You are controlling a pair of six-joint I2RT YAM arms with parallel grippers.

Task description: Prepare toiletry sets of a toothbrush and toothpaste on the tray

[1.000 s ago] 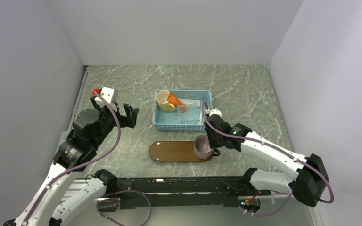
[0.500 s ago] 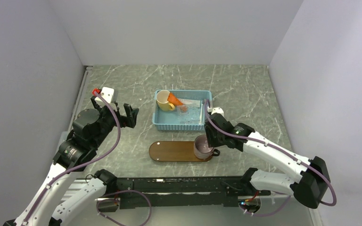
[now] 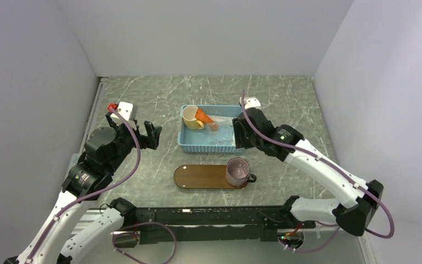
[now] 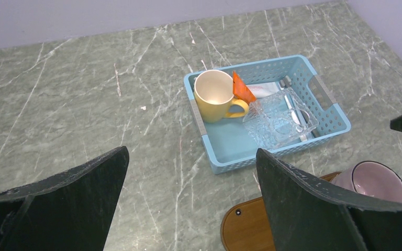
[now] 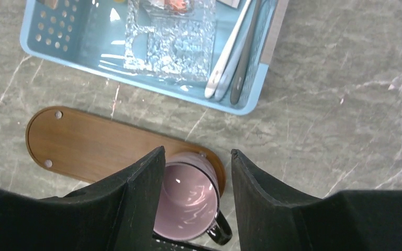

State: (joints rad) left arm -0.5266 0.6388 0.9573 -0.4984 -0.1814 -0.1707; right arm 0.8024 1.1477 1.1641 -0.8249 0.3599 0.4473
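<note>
The toiletry sets lie in the blue basket on your desk, orange tube beside a yellow mug, brushes along its right wall, while the tray just nearer you carries a pink mug; your right hand hangs parted and empty, your left hand spread wide.

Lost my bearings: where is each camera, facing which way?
Top external: above-behind bases, facing down on marble table; left arm, right arm show.
Left wrist: slants down at blue plastic basket; left fingers at bottom.
Right wrist: straight down on brown wooden oval tray, pink mug; right fingers.
All share basket, tray, mug.
</note>
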